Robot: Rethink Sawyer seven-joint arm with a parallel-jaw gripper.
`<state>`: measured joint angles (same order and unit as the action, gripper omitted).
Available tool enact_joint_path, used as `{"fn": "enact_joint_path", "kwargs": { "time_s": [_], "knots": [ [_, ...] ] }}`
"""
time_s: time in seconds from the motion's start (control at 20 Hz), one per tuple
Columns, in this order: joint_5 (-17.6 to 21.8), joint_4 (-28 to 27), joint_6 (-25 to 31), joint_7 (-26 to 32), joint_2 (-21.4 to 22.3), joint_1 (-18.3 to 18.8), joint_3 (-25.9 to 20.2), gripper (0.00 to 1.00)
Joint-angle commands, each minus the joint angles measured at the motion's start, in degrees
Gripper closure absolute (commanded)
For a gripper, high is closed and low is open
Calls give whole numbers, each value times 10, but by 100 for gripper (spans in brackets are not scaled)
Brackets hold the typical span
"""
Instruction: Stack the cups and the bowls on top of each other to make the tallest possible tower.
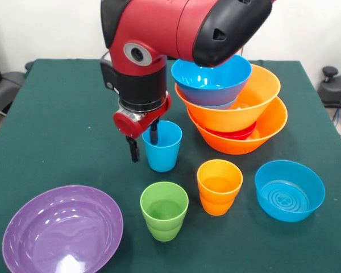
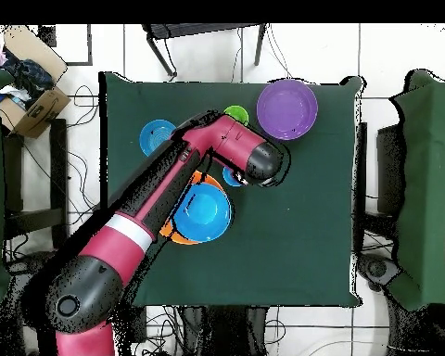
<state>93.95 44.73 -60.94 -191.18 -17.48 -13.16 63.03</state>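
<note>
pincer open astride blue cup rim | green cup, orange cup nearby | tower beside

Seen from the front: my pincer sits astride the left rim of the back cup, one finger inside it and one outside. Right of that cup, a bit further back, is the pile of bowls, nested one in another. In front there's a row on the table: wide bowl far left, middle cup, right-hand cup just beside it, then the lone bowl far right.
</note>
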Motion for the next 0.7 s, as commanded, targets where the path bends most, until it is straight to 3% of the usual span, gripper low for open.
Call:
{"fn": "enact_joint_path", "kwargs": {
  "time_s": [0.05, 0.7],
  "knots": [
    [-41, -21, 65, 153, -6, 1, -106, 0],
    [-61, -20, 48, 189, -5, 0, -126, 0]
  ]
}}
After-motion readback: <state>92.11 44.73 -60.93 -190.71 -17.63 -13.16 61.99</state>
